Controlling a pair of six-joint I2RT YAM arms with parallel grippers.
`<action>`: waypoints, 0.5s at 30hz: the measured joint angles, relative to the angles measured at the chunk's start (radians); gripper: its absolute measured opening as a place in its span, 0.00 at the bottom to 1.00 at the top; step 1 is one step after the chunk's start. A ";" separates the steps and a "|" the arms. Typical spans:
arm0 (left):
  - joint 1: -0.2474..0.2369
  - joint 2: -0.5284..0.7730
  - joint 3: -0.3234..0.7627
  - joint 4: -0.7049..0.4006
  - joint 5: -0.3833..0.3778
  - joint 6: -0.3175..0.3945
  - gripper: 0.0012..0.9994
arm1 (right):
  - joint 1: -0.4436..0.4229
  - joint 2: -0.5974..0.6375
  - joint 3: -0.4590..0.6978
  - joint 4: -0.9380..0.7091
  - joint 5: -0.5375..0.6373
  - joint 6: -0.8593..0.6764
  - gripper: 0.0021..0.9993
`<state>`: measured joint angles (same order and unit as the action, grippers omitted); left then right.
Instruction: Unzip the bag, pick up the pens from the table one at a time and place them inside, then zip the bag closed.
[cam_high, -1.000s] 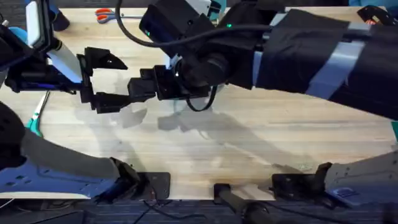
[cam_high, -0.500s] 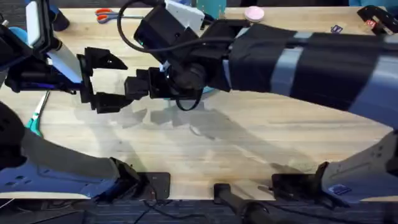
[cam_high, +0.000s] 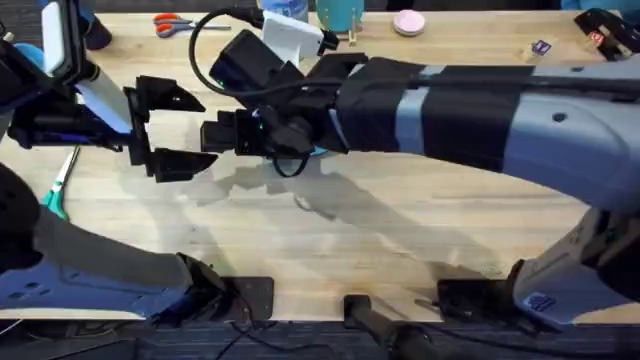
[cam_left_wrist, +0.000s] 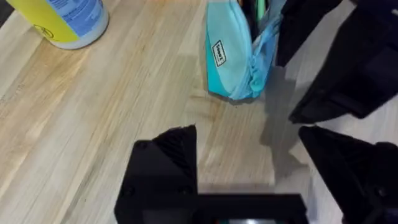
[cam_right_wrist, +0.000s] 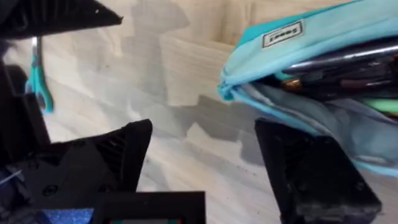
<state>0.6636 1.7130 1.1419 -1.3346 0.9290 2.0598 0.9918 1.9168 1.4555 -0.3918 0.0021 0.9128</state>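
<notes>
Judged to be at the last step: bag (cam_right_wrist: 311, 56) lying on the counter (cam_high: 400, 240) with its mouth gaping and several pens (cam_right_wrist: 348, 71) already inside, dark barrels visible through the opening in the right wrist view; no loose pen spotted on the bare wood. Zip not yet drawn shut. Next move likely to call for finding the zipper pull, too small to make out here, then pinning one end of the pouch with one hand while drawing the pull along its length with the other; soft fabric apt to bunch or slide if not held. Bag seen in the overhead view as a sliver of turquoise under the right arm's wrist, near the middle of the counter toward the far side. Right hand (cam_right_wrist: 205, 168) spread wide, gripping nothing, hovering just beside the open end of the pouch, fingers apart from the fabric; arm reaching across from the lower right, stretched long and low over the counter toward the left. Left hand (cam_left_wrist: 261, 168) likewise wide open and empty, pointed at the bag's closed end, close to the right hand's fingers. Teal-handled scissors (cam_high: 55, 190) lying at the left edge, orange-handled scissors (cam_high: 172, 21) at the far side, both out of the way.
</notes>
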 joint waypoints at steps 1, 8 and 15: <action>0.000 0.000 0.000 0.000 0.000 0.000 0.99 | 0.001 0.002 0.000 0.002 0.010 0.004 1.00; 0.000 0.000 0.000 0.000 0.000 0.000 0.99 | 0.008 0.031 0.000 0.015 0.079 0.046 1.00; 0.000 0.000 0.000 0.000 0.000 0.000 0.99 | 0.010 0.062 0.000 0.031 0.124 0.079 0.95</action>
<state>0.6636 1.7130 1.1419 -1.3346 0.9291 2.0598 1.0016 1.9793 1.4555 -0.3611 0.1257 0.9920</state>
